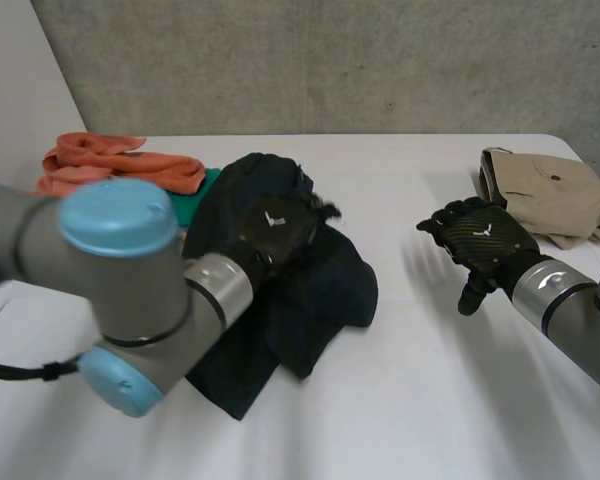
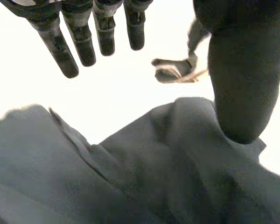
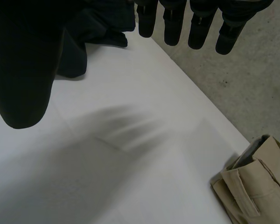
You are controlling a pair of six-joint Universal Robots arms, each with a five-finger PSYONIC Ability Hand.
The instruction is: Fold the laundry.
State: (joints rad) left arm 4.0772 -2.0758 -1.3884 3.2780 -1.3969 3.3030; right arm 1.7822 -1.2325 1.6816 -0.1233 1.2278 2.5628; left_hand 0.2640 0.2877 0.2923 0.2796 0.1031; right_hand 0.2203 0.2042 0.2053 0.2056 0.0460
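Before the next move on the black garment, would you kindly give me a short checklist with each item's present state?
1. Left hand above the crumpled black garment: ok.
2. Left hand open, pinching nothing: ok.
3. Left hand touching the garment: cannot tell.
4. Right hand open over bare white table: ok.
5. Black garment spread flat: not ok, bunched.
6. Folded beige garment apart from the black one: ok.

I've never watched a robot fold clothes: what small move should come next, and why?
Probably lower the left hand onto the crumpled dark garment and pinch an edge. Its fingers are straight over the cloth, holding nothing, and the right hand hangs open over bare table.
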